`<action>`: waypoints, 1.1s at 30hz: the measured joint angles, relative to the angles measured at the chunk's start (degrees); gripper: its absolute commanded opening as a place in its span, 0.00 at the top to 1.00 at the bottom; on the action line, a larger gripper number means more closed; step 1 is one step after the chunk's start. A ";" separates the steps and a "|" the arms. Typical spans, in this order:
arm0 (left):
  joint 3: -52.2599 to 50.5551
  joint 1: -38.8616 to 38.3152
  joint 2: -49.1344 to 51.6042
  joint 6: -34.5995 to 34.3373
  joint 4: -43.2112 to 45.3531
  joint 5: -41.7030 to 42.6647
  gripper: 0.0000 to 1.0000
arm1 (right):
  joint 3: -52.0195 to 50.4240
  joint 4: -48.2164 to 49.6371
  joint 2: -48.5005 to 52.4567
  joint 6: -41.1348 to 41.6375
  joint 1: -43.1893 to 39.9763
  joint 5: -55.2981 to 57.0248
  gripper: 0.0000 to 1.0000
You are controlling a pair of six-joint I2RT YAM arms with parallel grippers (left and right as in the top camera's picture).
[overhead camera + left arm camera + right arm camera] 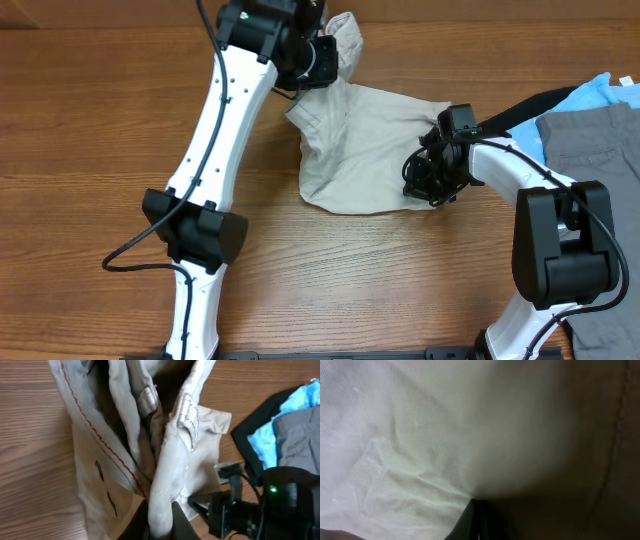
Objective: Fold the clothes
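The pale beige shorts (pixel 365 145) lie crumpled in the middle of the table. My left gripper (pixel 322 60) is shut on a fold of the shorts (pixel 165 485) at their far edge and holds that part lifted, with the waistband, a belt loop and red stitching hanging in the left wrist view. My right gripper (pixel 432 172) sits at the shorts' right edge, shut on the fabric (pixel 420 445), which fills the right wrist view. Grey (pixel 590 150), light blue (pixel 600 95) and black (pixel 540 105) garments lie in a pile at the right.
The wooden table (pixel 90 120) shows to the left and front of the shorts. The garment pile (pixel 295 435) lies close behind my right arm at the table's right edge. My left arm crosses the table's left middle.
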 measured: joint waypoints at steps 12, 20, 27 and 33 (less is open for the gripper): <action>0.00 -6.86 0.07 -0.42 -0.85 -5.05 0.89 | -0.17 -0.13 -0.09 0.02 0.00 -0.15 0.96; -0.02 -9.07 1.99 -1.79 0.83 -7.52 0.89 | -0.22 -0.42 -0.09 0.02 0.00 -0.33 0.96; -0.13 -9.57 5.68 -3.48 4.20 -6.45 0.96 | 0.02 -1.77 -0.11 -0.13 0.02 -0.42 0.96; -0.33 -9.62 6.23 -3.85 6.19 -3.58 0.94 | 1.88 -11.32 -1.31 -1.49 0.11 1.46 0.95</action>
